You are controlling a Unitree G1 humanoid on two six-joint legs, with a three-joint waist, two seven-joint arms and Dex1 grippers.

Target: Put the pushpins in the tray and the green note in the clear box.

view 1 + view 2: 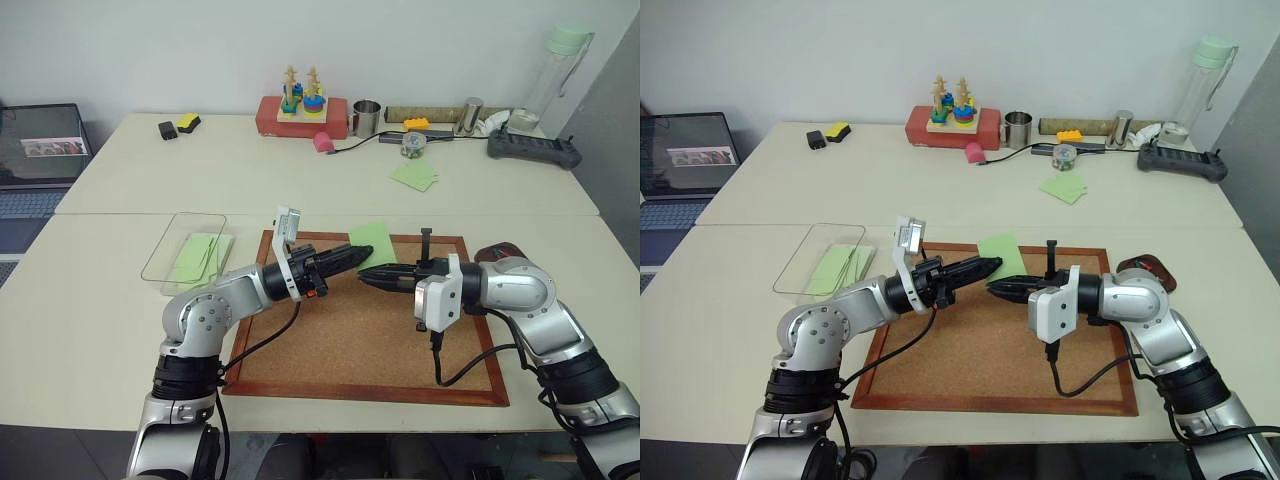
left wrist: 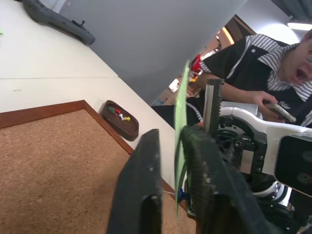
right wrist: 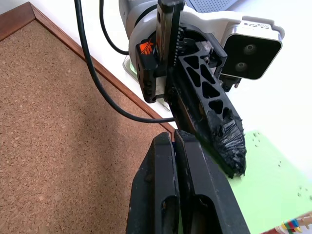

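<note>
The left gripper [image 1: 992,266] has the pale-green paper note [image 1: 1002,252] between its fingers above the corkboard [image 1: 970,360]; the clear plastic box [image 1: 805,262] lies beyond the left gripper.

Right gripper [image 3: 183,146] seen closed, fingers pressed together over the corkboard [image 3: 53,146]. Left gripper [image 3: 234,156] is slightly open, laid against the green note [image 3: 265,190]; a black cable [image 3: 97,83] is draped across the frame.
</note>
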